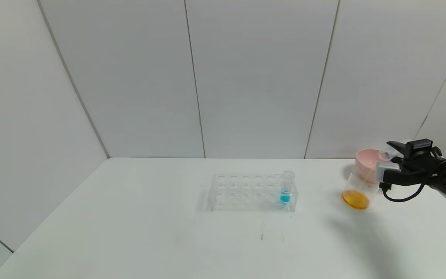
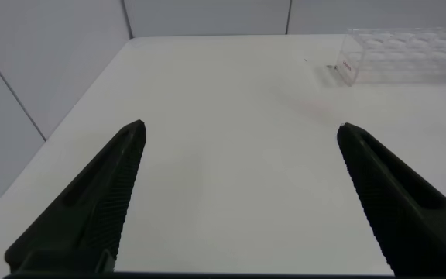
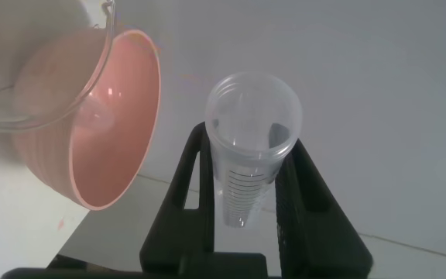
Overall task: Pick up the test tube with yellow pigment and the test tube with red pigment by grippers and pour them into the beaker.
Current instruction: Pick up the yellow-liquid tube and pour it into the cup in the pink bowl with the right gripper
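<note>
The right tool is clamped on an emptied clear test tube, held tilted with its mouth just above the beaker, which stands on the surface holding orange liquid. The left tool, jaws apart, hangs well away; which pigment the tube carried cannot be told.

The head view looks forward and down from above the white table, taking in the clear tube rack at mid-distance; the left wrist view looks low across the table toward that rack; the right wrist view sits very close, seemingly tilted, sharing the pink bowl.
</note>
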